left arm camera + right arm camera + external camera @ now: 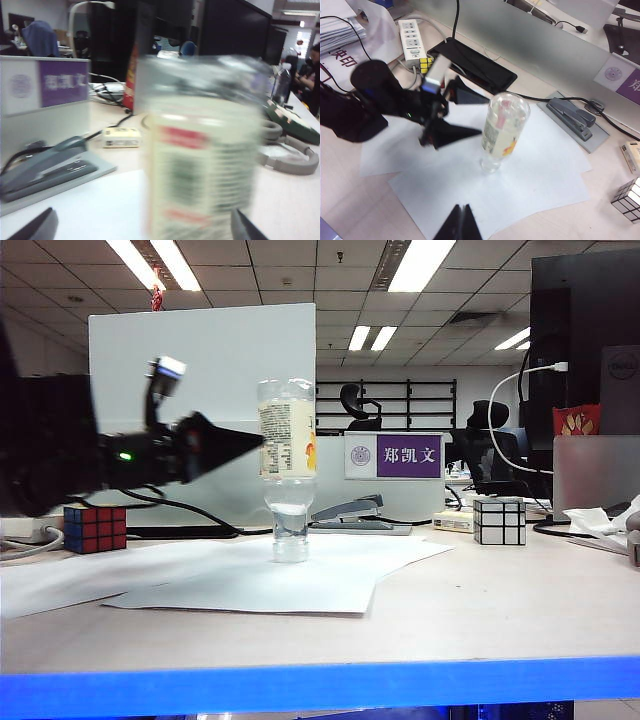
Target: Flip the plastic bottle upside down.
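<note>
The plastic bottle (288, 465) stands upside down on its cap on white paper (250, 585); its clear base points up and the label sits high. My left gripper (255, 443) is open at label height on the bottle's left, its black fingertips just short of it. In the left wrist view the blurred bottle (200, 150) fills the middle of the frame, with the left gripper (142, 215) spread wide. The right wrist view looks down on the bottle (502, 132), the left gripper (482, 116), and my right gripper (463, 207), which is shut and empty above the paper's near edge.
A coloured cube (95, 528) sits at the left and a silver mirror cube (499, 520) at the right. A grey stapler (350, 512) and a name sign (395, 455) stand behind the bottle. A power strip (412, 35) and cables lie by the partition.
</note>
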Robot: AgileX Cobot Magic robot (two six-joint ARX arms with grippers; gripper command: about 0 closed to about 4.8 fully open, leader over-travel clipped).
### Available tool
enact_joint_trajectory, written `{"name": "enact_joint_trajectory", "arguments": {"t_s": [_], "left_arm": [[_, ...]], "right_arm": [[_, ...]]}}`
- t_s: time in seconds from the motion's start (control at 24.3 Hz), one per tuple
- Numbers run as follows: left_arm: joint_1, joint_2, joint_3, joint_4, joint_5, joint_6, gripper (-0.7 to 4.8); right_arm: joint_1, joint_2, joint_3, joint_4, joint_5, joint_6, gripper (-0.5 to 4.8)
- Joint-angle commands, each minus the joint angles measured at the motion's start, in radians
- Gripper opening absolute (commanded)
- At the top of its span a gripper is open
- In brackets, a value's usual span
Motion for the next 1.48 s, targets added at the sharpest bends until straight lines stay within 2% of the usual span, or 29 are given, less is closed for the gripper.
{"name": "enact_joint_trajectory", "arguments": {"t_s": [0.04,0.33,0.41,0.58,0.62,0.66,0.7,0.74,0.78,0.95,1.07,1.19,1.28,1.36,1.48], "left_arm": [[0.042,-0.042,0.001,0.034,0.077,-0.078,4.79],[0.092,-0.161,0.001,0.034,0.192,-0.159,4.79],[0.102,-0.2,0.001,0.034,0.2,-0.163,4.79],[0.143,-0.312,0.001,0.034,0.196,-0.249,4.75],[0.158,-0.344,0.001,0.034,0.197,-0.276,3.95],[0.182,-0.386,0.001,0.034,0.198,-0.306,2.74],[0.206,-0.422,0.001,0.034,0.198,-0.33,1.81],[0.249,-0.49,0.001,0.034,0.191,-0.377,0.51],[0.285,-0.55,0.001,0.034,0.184,-0.407,0.08],[0.487,-0.845,0.001,0.032,0.184,-0.632,-0.04],[0.675,-1.054,0.001,0.032,0.188,-0.788,-0.04],[0.772,-1.173,0.001,0.028,0.195,-0.946,-0.04],[0.8,-1.238,-0.002,0.027,0.205,-1.031,-0.04],[0.798,-1.3,-0.009,0.014,0.164,-1.08,-0.04],[0.8,-1.406,-0.012,-0.066,0.111,-1.077,-0.04]], "right_arm": [[0.001,-0.003,0.003,0.019,-0.005,0.003,-0.08],[0.001,-0.003,0.004,0.058,-0.044,0.003,-0.08],[0.001,-0.006,0.004,0.066,-0.043,0.003,-0.08],[0.001,-0.027,0.005,0.078,-0.042,-0.005,-0.08],[0.001,-0.035,0.005,0.09,-0.042,-0.009,-0.08],[0.001,-0.053,0.006,0.107,-0.043,-0.013,-0.09],[0.001,-0.067,0.007,0.128,-0.043,-0.018,-0.08],[0.001,-0.097,0.008,0.173,-0.042,-0.028,-0.08],[0.001,-0.125,0.008,0.221,-0.042,-0.036,-0.08],[0.001,-0.243,0.008,0.394,-0.035,-0.148,-0.08],[0.0,-0.33,0.008,0.407,0.1,-0.315,-0.09],[-0.001,-0.4,0.006,0.413,0.134,-0.351,-0.08],[-0.002,-0.465,0.006,0.439,0.134,-0.365,-0.09],[-0.002,-0.525,0.006,0.477,0.143,-0.372,-0.09],[-0.002,-0.598,0.006,0.484,0.179,-0.391,-0.09]]}}
